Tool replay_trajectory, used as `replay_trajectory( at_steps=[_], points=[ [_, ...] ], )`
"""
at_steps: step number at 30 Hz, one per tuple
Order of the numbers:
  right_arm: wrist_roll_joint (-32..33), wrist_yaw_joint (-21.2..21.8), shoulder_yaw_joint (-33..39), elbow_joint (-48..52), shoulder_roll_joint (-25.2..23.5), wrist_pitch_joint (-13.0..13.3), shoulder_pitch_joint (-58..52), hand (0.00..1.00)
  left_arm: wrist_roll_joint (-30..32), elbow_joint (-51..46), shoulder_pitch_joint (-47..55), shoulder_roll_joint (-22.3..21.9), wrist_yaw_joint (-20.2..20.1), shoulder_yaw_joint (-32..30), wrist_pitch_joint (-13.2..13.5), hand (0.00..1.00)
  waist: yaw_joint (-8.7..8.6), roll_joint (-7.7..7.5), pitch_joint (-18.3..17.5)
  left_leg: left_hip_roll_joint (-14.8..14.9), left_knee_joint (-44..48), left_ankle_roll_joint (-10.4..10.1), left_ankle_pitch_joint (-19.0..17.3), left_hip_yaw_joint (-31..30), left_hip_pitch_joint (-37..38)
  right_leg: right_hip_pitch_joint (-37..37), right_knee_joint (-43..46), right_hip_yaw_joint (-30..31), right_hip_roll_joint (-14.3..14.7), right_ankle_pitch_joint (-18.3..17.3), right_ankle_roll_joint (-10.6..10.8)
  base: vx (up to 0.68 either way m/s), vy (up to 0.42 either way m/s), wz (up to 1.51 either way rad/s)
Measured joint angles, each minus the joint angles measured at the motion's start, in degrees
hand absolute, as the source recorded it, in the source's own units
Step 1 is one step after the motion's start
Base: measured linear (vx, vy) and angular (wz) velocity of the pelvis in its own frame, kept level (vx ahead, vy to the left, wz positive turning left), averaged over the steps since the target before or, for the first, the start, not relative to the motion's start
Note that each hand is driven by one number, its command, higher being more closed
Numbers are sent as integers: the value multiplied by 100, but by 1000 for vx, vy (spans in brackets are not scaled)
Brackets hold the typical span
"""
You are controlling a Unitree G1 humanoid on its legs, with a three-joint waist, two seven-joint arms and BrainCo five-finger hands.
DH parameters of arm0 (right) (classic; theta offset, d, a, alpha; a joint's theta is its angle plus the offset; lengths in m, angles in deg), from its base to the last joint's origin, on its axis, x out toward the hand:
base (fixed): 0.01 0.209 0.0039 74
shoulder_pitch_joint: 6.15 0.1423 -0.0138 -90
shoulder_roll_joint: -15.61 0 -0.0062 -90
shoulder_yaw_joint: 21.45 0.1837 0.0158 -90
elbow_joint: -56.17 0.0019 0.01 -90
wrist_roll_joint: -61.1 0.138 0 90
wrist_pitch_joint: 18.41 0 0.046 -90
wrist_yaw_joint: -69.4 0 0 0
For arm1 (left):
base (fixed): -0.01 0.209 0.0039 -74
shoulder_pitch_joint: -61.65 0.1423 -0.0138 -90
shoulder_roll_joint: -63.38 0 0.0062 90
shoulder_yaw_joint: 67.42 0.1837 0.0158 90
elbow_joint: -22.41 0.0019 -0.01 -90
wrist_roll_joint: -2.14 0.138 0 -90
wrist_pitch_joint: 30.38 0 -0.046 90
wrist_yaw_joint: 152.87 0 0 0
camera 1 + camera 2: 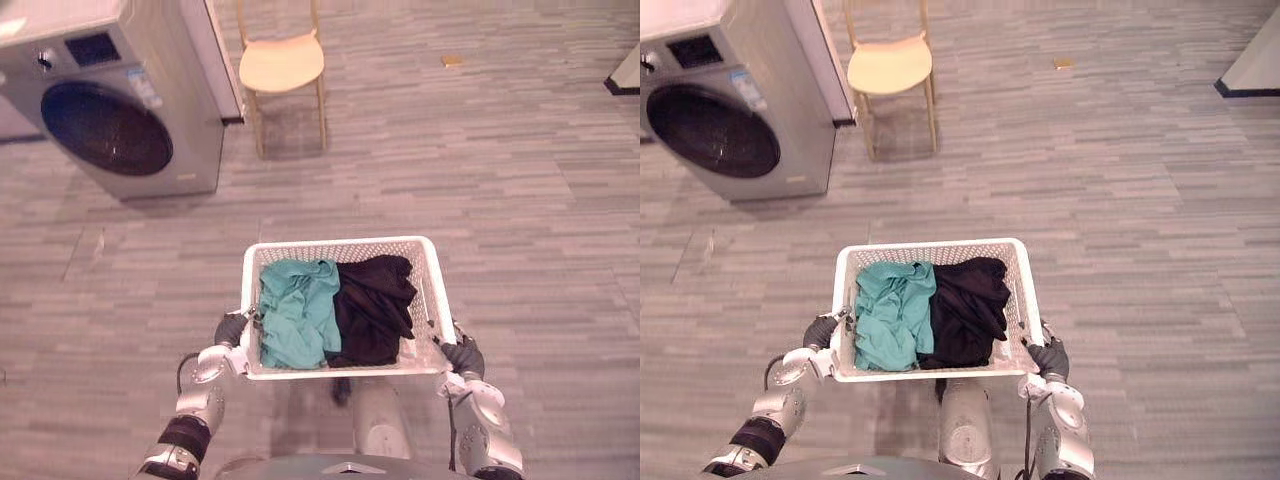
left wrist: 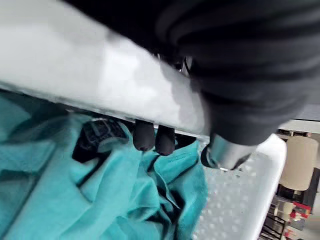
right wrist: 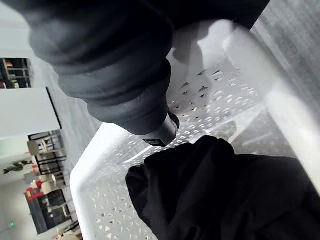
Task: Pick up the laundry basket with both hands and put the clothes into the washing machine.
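I hold a white perforated laundry basket off the floor in front of me. Inside it, a teal garment lies on the left and a black garment on the right. My left hand grips the basket's left rim; in the left wrist view its dark fingertips curl over the rim above the teal cloth. My right hand clasps the right rim, its finger hooked inside the wall beside the black garment. The grey washing machine stands far left, its round dark door closed.
A light wooden chair stands right of the machine, a small gap away. A small yellowish scrap lies on the floor further right. A white piece of furniture with a dark base shows at the right edge. Grey plank floor lies between me and the machine.
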Motion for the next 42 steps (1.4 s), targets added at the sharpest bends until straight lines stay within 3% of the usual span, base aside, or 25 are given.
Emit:
replay_trajectory(
  at_steps=[3,4,5,7,8,10,12,14,15,16,17,18,19,20,22,24,26,27,28,29,33,35,37,40,42],
  points=[
    [0,0,-100,224,125,-55,-233,100,-36,-12,308,-96,-40,5,-8,100,94,-145,93,79,1224,288,-327,266,-917,902,-367,148,63,-330,-28,565,-91,-39],
    [0,-41,-182,395,133,-54,-436,100,-48,-17,530,-133,-94,-1,-9,100,204,-216,121,254,914,770,-633,760,-1323,1413,-705,283,69,-460,-10,555,-77,-50],
    [0,-75,-209,432,167,-55,-504,100,-67,-36,673,-152,-100,-3,-9,100,314,-223,124,333,221,994,-856,1092,-1646,1710,-942,393,70,-530,50,650,-65,-63],
    [-7,-107,-281,361,253,-55,-470,100,-106,-146,815,-142,-99,-6,-30,100,459,-261,112,49,-1874,980,-918,1227,-1885,1929,-1035,584,-36,-696,178,549,4,-56],
    [-20,-110,-368,343,321,-59,-451,100,-109,-243,898,-131,-93,-20,-41,100,474,-220,88,-129,-3567,885,-815,1194,-1885,2056,-1027,687,-44,-828,315,494,58,-44],
    [-44,-106,-509,338,411,-61,-407,100,-111,-360,1034,-133,-86,-124,-43,100,496,-162,52,-269,-5351,747,-546,894,-1887,2145,-874,958,-29,-1118,531,637,156,-65],
    [-92,-106,-603,316,476,-61,-334,100,-113,-440,1094,-141,-87,-159,-50,100,516,-140,30,-227,-5611,724,-528,881,-1994,2292,-790,1263,-59,-1443,747,692,312,-87],
    [-107,-101,-571,203,507,-47,-544,100,-113,-434,1194,-248,-79,-127,-70,100,497,-134,-324,-442,-5626,880,-465,1174,-1914,2639,-789,1450,-297,-1765,1151,795,495,-65],
    [-105,-92,-536,76,463,-27,-585,100,-112,-409,1251,-246,-75,-130,-72,100,507,-168,-440,-611,-5593,1016,-19,1057,-1873,2586,-446,1498,-429,-1790,1197,566,340,-35],
    [-106,-97,-500,-47,344,-33,-607,100,-108,-369,1249,-221,-38,-137,-78,100,513,-449,-536,-962,-5487,1262,242,981,-1758,2349,415,1574,-774,-1712,1264,548,278,9],
    [-105,-97,-378,-126,71,-46,-791,100,-90,-325,1195,-161,27,-150,-126,100,442,-841,-615,-1383,-5240,1378,61,918,-1631,1948,1621,1585,-1253,-1122,1175,678,300,57],
    [-66,-81,-310,-129,-118,16,-899,100,-84,-248,1111,-110,56,-161,-145,100,345,-974,-637,-1601,-5194,1466,-179,801,-1452,1583,2518,1617,-1436,-24,925,665,258,75],
    [-71,-56,-311,-103,-164,30,-892,100,-89,-246,1035,-63,47,-155,-142,100,294,-967,-631,-1635,-5221,1466,-221,733,-1337,1418,2844,1645,-1423,283,860,634,211,61],
    [-95,17,-325,-99,-186,28,-750,100,-98,-242,958,25,38,-155,-147,100,286,-886,-577,-1629,-5336,1484,-335,592,-1047,1092,3322,1586,-1295,59,930,544,157,29],
    [-99,59,-328,-87,-185,109,-641,100,-98,-286,873,38,33,-160,-83,100,307,-648,-490,-1562,-5736,1462,-453,452,-427,549,3318,1115,-1226,-524,761,516,119,17],
    [-93,112,-328,-53,-184,185,-582,100,-99,-313,825,59,27,-164,-16,100,279,-479,-500,-1467,-5969,1450,-570,393,-110,102,2522,815,-1155,-723,688,381,5,7],
    [-90,110,-320,70,-205,210,-520,100,-98,-314,667,87,25,-169,24,100,221,-352,-463,-1338,-6047,1395,-816,315,136,-230,522,817,-870,-438,821,318,-89,17],
    [-90,102,-316,66,-208,180,-518,100,-93,-315,630,111,14,-173,26,100,196,-332,-478,-1289,-6063,1285,-867,284,190,-96,-843,868,-723,182,774,372,-184,65],
    [-90,88,-242,49,-187,164,-573,100,-61,-218,619,57,8,-143,10,100,94,-253,-521,-1166,-6041,1192,-963,168,239,198,-1299,885,-576,1043,746,462,-204,72],
    [-88,64,-159,11,-164,120,-589,100,-4,-250,582,-71,18,-103,-8,100,129,-105,-594,-1056,-6018,1154,-884,392,258,210,-1147,787,-544,866,725,455,-190,69],
    [-63,23,-32,299,-132,76,-865,100,80,-283,583,-241,16,-60,-50,100,60,-307,-494,-1039,-4914,1143,-746,846,346,839,-512,301,-1044,31,655,327,-197,77],
    [-54,24,-103,551,-28,46,-1019,100,68,-511,897,-301,18,-58,-57,100,143,-211,-438,-408,-2570,1116,-564,1103,-313,1487,-554,109,-915,-396,655,203,-235,21],
    [-26,43,-224,637,114,46,-1125,100,56,-693,1185,-326,23,-115,-53,100,264,-110,-476,-78,-1609,957,104,1066,-639,1747,-545,199,-769,-642,622,190,-127,-41],
    [-21,26,-241,647,122,42,-1098,100,55,-711,1177,-371,19,-119,-53,100,295,-158,-470,326,-1187,1021,-217,1501,-996,1763,-599,356,-824,-752,565,195,-26,-30],
    [-22,24,-221,570,170,28,-1089,100,44,-635,1214,-406,17,-114,-76,100,337,-363,-489,382,-2153,1038,-448,1916,-1011,1673,-611,575,-1090,-783,559,262,50,-43]
  ],
)
